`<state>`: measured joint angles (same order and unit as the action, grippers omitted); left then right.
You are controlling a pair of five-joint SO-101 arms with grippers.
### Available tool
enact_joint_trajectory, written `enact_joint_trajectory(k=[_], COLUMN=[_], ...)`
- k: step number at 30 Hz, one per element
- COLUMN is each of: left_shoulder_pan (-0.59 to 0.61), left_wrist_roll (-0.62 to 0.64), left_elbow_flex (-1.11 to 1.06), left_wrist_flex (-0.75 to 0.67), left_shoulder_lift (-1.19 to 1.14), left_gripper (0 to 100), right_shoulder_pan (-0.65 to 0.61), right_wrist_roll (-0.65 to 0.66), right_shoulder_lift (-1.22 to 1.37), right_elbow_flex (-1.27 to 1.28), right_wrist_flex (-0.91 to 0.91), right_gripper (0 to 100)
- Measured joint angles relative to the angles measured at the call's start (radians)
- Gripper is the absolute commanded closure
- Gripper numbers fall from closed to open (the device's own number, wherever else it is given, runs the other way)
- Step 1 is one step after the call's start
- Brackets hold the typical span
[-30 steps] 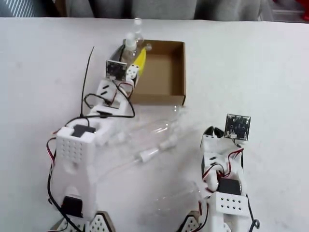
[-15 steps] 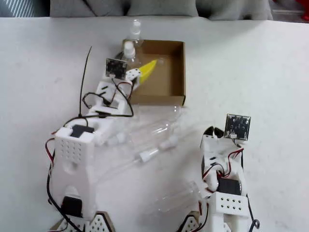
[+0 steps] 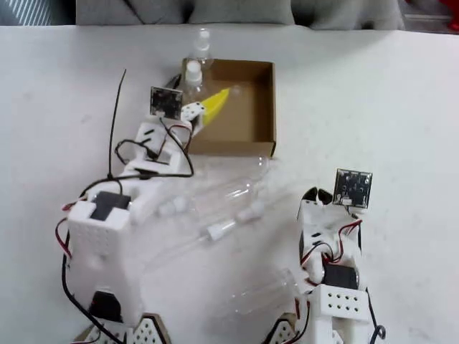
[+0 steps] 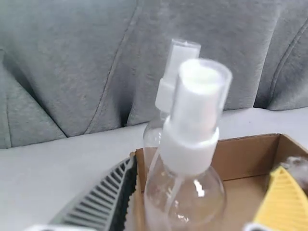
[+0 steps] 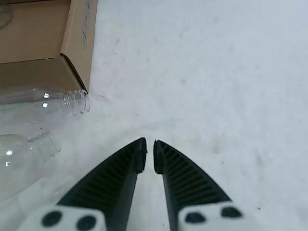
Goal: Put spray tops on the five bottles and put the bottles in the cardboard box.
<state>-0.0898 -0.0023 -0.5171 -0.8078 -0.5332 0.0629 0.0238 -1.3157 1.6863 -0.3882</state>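
Observation:
A clear bottle with a white spray top (image 3: 192, 74) (image 4: 191, 144) stands upright in the far left corner of the cardboard box (image 3: 247, 118) (image 4: 243, 154). My left gripper (image 3: 201, 89) (image 4: 206, 169) is open around it, black finger on one side and yellow finger (image 4: 285, 202) on the other. A second capped bottle (image 3: 203, 39) (image 4: 176, 67) stands behind the first, inside the box. Two uncapped bottles (image 3: 228, 192) (image 5: 72, 102) lie in front of the box, and another (image 3: 254, 292) lies near the arm bases. My right gripper (image 3: 315, 195) (image 5: 149, 155) rests shut and empty over bare table.
Loose white spray tops (image 3: 219, 231) with dip tubes lie between the arms beside the lying bottles. Another top (image 3: 172, 208) sits by the left arm. The box's near corner (image 5: 79, 62) lies beyond the right gripper. A grey sofa (image 4: 72, 62) backs the table.
The left gripper was shut on the capped bottle at the box corner; it has opened, the yellow finger swinging over the box, and the arm has drawn back slightly. The right arm is still.

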Motion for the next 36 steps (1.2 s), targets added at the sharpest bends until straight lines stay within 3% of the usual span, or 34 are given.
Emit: enact_joint_trajectory(k=[6,17,20,25,32,36], left_shoulder_pan=[0.0,0.0,0.0,0.0,0.006,0.017], left_wrist_roll=[0.0,0.0,0.0,0.031,0.052,0.055], left_elbow_flex=[-0.123,-0.327,-0.362,-0.377,-0.379,-0.379], left_wrist_flex=[0.06,0.502,0.632,0.868,1.119,1.33], left_shoulder_lift=[0.166,0.574,0.698,0.905,1.154,1.277], left_gripper=[60,61,70,98,93,93], right_shoulder_pan=[0.0,0.0,0.0,0.0,0.0,0.0], right_wrist_roll=[0.0,0.0,0.0,0.0,0.0,0.0], right_shoulder_lift=[0.0,0.0,0.0,0.0,0.0,0.0], right_elbow_flex=[0.0,0.0,0.0,0.0,0.0,0.0], right_wrist_flex=[0.0,0.0,0.0,0.0,0.0,0.0], right_gripper=[98.4,98.4,98.4,98.4,98.4,98.4])
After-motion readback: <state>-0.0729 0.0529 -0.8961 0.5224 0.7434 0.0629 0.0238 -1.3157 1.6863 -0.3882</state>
